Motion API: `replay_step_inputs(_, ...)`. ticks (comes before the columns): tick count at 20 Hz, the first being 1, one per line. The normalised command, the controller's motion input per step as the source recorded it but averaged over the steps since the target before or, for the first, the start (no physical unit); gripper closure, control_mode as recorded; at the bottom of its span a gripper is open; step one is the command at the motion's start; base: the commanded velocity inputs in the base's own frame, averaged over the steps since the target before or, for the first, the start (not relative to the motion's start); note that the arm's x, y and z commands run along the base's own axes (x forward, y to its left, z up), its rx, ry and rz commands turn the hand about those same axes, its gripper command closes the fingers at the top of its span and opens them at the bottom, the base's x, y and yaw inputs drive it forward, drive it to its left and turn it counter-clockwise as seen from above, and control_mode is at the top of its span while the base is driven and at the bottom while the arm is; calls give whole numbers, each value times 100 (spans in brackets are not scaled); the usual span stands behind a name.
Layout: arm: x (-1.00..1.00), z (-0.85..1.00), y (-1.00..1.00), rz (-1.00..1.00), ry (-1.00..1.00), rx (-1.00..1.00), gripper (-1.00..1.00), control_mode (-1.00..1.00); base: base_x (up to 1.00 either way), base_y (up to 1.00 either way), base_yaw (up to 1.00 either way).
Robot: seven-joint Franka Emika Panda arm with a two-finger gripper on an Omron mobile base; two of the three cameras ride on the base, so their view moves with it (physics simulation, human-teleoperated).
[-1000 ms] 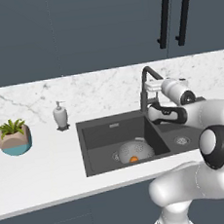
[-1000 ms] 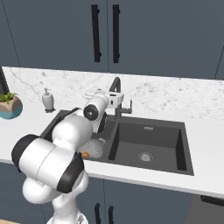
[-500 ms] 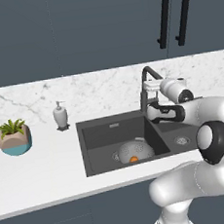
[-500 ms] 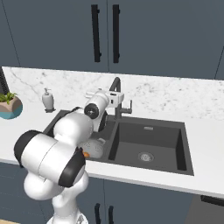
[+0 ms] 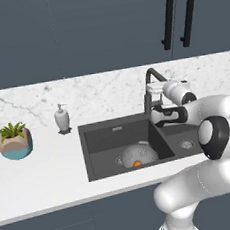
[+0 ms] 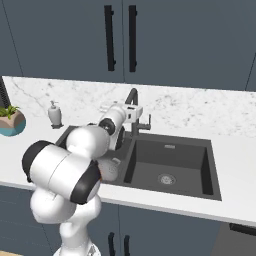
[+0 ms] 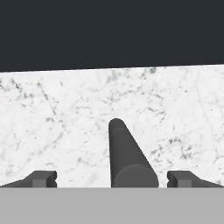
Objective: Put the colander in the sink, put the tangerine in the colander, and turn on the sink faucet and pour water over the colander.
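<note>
— In the left basin of the sink [image 5: 102, 138], the colander [image 5: 139, 154] holds the tangerine [image 5: 137, 163].
— Gripper [image 7: 112, 179] spread wide, empty, straddling the sink faucet [image 5: 152, 90] spout — likely stiff, smooth; push near its tip.

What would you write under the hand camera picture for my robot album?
The open gripper reaches toward the marble wall with the sink faucet's dark spout between its two fingertips.

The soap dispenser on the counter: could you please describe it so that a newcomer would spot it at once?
Start at the dark double sink set into the white marble counter. Just behind the sink's back left corner stands the soap dispenser, a small white bottle with a pump top. The potted plant further left is green and leafy, and the faucet is tall and dark.
</note>
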Motion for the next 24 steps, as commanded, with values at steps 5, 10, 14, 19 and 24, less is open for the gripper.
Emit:
replay_step_inputs(5,18,0,-4,0,0,0,-100,-100,0,0,0)
replay_step_inputs(10,6,0,0,0,0,0,-100,-100,0,0,0)
replay_step_inputs(14,0,0,1,0,0,0,-100,-100,0,0,0)
replay_step_inputs(19,0,0,3,0,0,0,-100,-100,0,0,0)
replay_step_inputs(24,0,0,8,0,0,0,-100,-100,0,0,0)
